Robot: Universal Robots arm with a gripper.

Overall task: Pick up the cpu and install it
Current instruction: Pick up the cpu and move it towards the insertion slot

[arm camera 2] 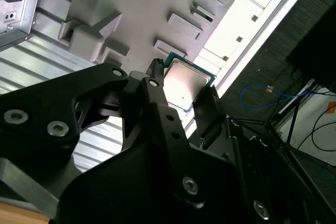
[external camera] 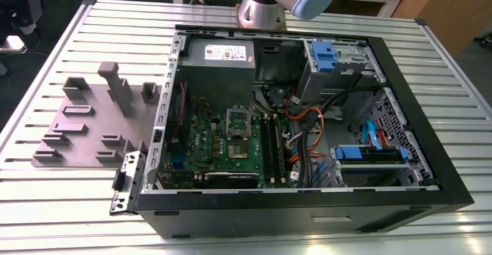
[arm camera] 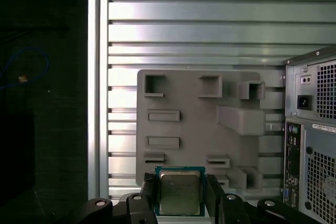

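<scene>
Pinching with the gripper [arm camera: 181, 193], partly shut, clamping the cpu [arm camera: 180, 200] by two opposite edges, holding it above the tray [arm camera: 184, 98] beside the case [arm camera: 315, 129]. Risking a slip or twist, given so thin an edge hold. Looking flat and square: dull silver lid, green rim.
</scene>
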